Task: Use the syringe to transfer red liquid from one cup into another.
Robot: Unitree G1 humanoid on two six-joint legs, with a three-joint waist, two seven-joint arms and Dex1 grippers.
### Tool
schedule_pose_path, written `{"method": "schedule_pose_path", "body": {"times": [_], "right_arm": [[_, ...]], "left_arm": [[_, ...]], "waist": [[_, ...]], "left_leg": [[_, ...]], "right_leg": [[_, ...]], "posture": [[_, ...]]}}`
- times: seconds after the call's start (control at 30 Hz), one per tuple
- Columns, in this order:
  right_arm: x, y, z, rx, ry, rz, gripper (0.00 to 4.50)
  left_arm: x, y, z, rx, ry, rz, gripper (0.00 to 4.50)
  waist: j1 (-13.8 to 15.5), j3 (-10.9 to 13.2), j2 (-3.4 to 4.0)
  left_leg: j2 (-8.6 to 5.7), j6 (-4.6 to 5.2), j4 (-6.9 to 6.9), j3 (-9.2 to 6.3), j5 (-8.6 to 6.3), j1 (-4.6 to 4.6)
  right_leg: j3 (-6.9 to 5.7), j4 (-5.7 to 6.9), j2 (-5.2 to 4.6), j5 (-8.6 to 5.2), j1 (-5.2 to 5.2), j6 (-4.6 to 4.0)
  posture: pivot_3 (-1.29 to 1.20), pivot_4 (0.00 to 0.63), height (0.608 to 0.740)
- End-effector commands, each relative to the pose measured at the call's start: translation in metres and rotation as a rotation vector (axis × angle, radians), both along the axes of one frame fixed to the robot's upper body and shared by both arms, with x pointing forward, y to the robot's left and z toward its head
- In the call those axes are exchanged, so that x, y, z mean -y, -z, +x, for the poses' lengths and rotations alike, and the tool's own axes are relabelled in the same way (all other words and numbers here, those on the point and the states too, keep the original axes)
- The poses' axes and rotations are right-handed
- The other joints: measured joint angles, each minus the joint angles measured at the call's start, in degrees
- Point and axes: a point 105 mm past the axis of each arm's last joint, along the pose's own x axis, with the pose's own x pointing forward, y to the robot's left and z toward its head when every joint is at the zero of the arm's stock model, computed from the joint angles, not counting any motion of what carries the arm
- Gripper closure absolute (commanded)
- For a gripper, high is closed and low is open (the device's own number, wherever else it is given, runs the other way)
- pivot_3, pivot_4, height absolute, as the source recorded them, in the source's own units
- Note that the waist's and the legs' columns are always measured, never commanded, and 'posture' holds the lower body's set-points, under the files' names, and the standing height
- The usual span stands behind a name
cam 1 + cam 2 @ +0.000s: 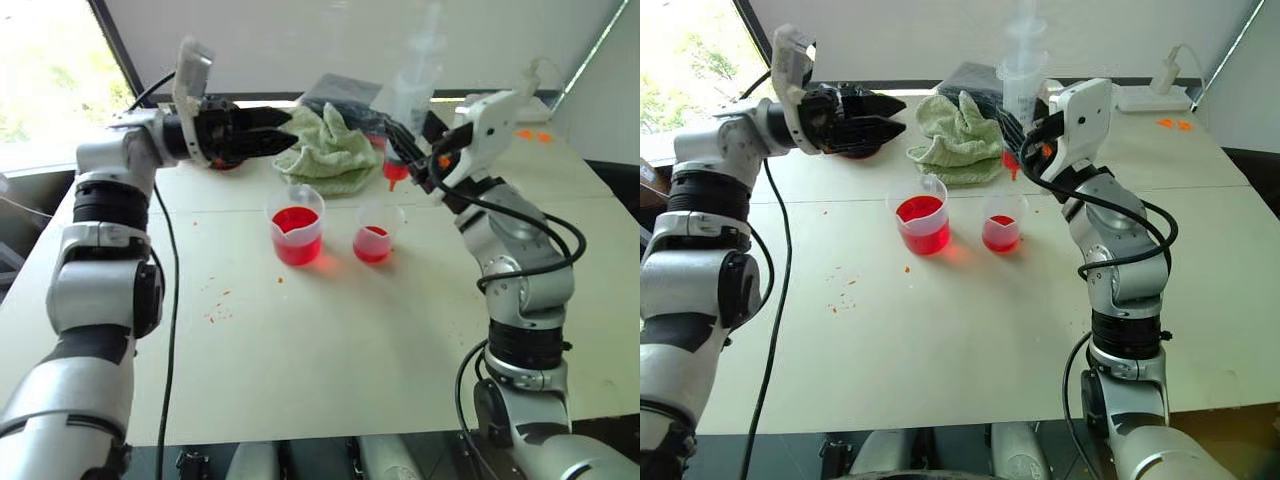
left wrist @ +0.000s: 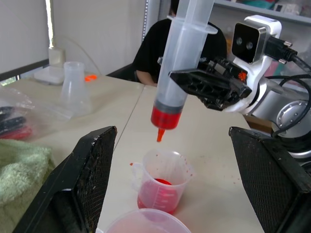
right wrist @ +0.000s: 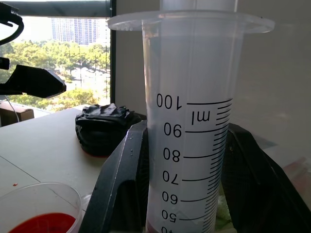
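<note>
right gripper (image 2: 194,82) clamping the syringe (image 2: 177,68) upright — orange tip hanging just above the smaller cup (image 1: 376,232) | red liquid (image 2: 164,116) sitting low in the barrel, seemingly little | left gripper (image 1: 262,135) hovering far-left, fingers spread wide, empty | spouted beaker (image 1: 297,224) standing left of the cup — both holding red

The syringe (image 2: 181,63) stands upright in the air, its clear wide barrel printed with a ml scale up to 100, a thin band of red liquid (image 2: 164,118) at the bottom above the small orange-red tip. The tip points down over the smaller cup (image 1: 378,231), apart from its rim. That cup holds a shallow red layer. Just beside it stands the larger spouted beaker (image 1: 296,223), about half full of red liquid.
</note>
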Motion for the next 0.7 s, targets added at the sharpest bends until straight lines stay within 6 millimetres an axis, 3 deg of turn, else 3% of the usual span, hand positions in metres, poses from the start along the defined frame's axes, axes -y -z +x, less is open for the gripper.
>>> {"method": "schedule_pose_path", "body": {"times": [0.03, 0.37, 0.53, 0.7], "right_arm": [[-0.002, -0.004, -0.011, 0.044, -0.004, 0.011, 3.07], [-0.005, 0.02, -0.012, 0.002, 0.007, 0.026, 3.07], [-0.008, 0.022, -0.015, 0.006, 0.008, 0.032, 3.07], [-0.008, 0.023, -0.016, 0.008, 0.02, 0.041, 3.07]], "left_arm": [[0.01, -0.021, -0.001, 0.091, 0.021, 0.016, 0.63], [0.055, -0.046, 0.006, 0.161, 0.017, -0.025, 0.63], [0.085, -0.063, 0.001, 0.164, 0.049, -0.106, 0.63], [0.099, -0.065, -0.009, 0.164, 0.134, -0.108, 0.63]], "waist": [[0.5, 0.0, 0.0], [1.6, 0.0, -0.01], [1.7, 0.0, -0.01], [1.5, 0.0, -0.01]], "left_leg": [[0.0, 0.0, 0.0, 0.02, 0.0, 0.0], [-0.01, 0.02, 0.03, 0.1, -0.01, -0.02], [-0.01, 0.02, 0.03, 0.13, -0.01, -0.03], [0.0, 0.02, 0.02, 0.13, -0.01, -0.02]], "right_leg": [[0.01, -0.01, 0.0, 0.0, 0.0, 0.0], [0.05, -0.1, -0.01, 0.0, 0.0, 0.0], [0.06, -0.13, -0.01, 0.0, -0.01, 0.0], [0.07, -0.13, 0.01, 0.0, -0.01, 0.0]], "posture": [[0.0, 0.15, 0.711], [0.0, 0.15, 0.711], [0.0, 0.15, 0.711], [0.0, 0.15, 0.711]]}}
